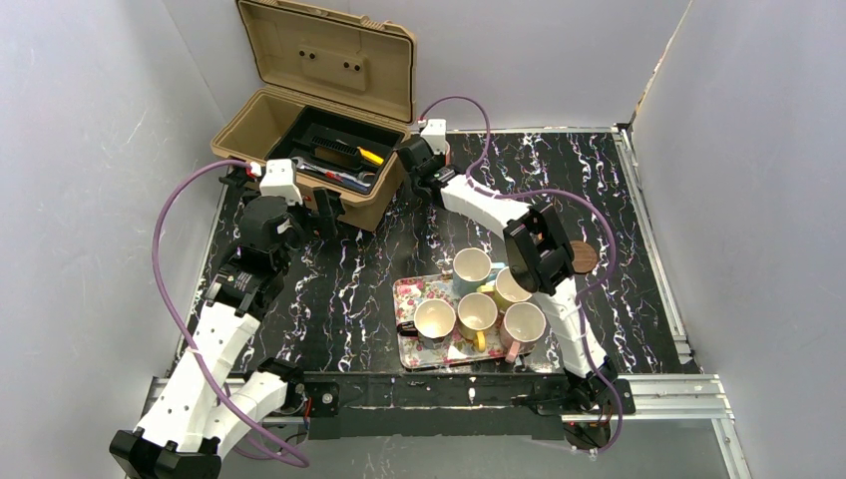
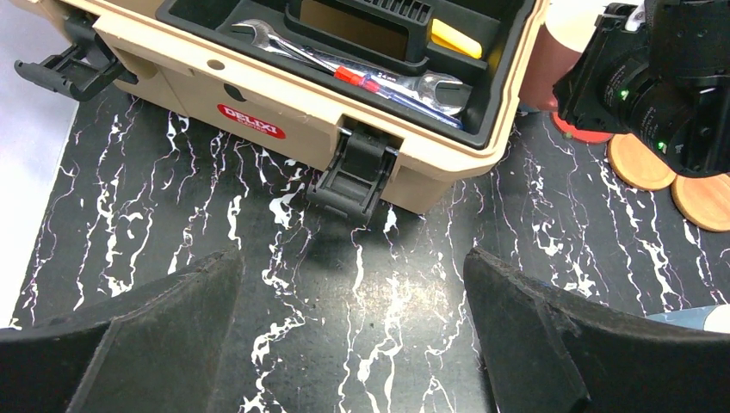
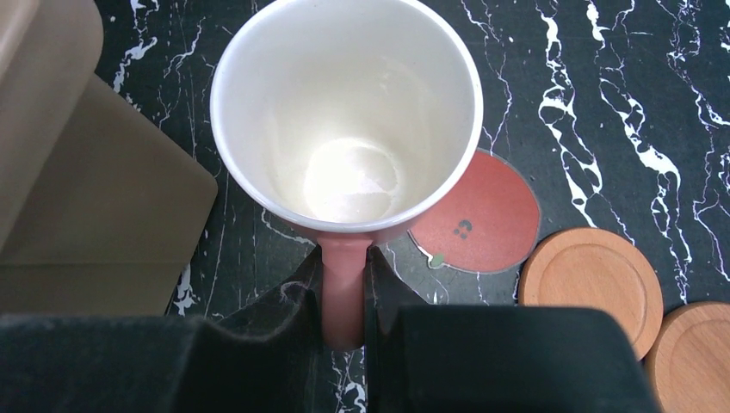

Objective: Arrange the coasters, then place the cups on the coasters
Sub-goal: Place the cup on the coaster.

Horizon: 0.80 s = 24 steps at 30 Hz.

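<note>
The right gripper (image 3: pixel 343 280) is pinching the pink cup (image 3: pixel 344 120) by its handle, needing a shift onto the red coaster (image 3: pixel 486 219); the left gripper (image 2: pixel 353 327) is standing open.

Grey walls (image 1: pixel 90 120), black marbled tabletop (image 1: pixel 339 289)

Open toolbox (image 2: pixel 284 107) walled off the far-left corner, bare worktop (image 2: pixel 361 292) lay free before it, pink cup (image 3: pixel 344 112) crowded close beside the toolbox, red coaster (image 3: pixel 486 224) just right of it.

Open tan toolbox (image 1: pixel 329 70), floral tray (image 1: pixel 408 293)
</note>
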Tool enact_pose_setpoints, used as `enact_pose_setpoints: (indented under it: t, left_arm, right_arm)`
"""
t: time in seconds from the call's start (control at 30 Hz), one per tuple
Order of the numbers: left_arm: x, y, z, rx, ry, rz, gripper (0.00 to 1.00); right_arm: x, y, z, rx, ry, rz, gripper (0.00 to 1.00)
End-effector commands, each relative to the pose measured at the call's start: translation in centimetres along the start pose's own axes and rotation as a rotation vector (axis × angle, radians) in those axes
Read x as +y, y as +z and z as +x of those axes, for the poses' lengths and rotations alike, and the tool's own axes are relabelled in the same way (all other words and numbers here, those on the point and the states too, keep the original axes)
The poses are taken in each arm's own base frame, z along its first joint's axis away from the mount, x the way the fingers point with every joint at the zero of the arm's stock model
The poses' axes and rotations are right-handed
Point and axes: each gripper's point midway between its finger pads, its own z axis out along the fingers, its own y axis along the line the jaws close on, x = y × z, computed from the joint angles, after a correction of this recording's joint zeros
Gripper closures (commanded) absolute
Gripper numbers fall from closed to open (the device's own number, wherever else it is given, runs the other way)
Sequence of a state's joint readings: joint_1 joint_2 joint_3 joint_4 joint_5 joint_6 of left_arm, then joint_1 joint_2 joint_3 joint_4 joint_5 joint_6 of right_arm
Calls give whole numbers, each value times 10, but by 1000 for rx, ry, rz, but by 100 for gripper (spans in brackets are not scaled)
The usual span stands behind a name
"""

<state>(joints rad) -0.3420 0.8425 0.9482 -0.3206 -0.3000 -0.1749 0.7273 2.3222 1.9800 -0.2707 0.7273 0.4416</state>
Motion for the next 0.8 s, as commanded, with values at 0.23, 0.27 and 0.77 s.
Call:
enact_pose_setpoints:
  t: [0.23, 0.27, 0.77]
  left_arm:
    - [2, -3, -5, -21, 7, -12, 2]
    - [2, -3, -5, -22, 7, -15, 2]
    - [3, -4, -6, -26, 3, -18, 2]
  right_arm:
    - [2, 7, -58, -148, 124, 10, 99]
    - [2, 8, -59, -152, 124, 12, 99]
    - [7, 22, -56, -149, 125, -3, 99]
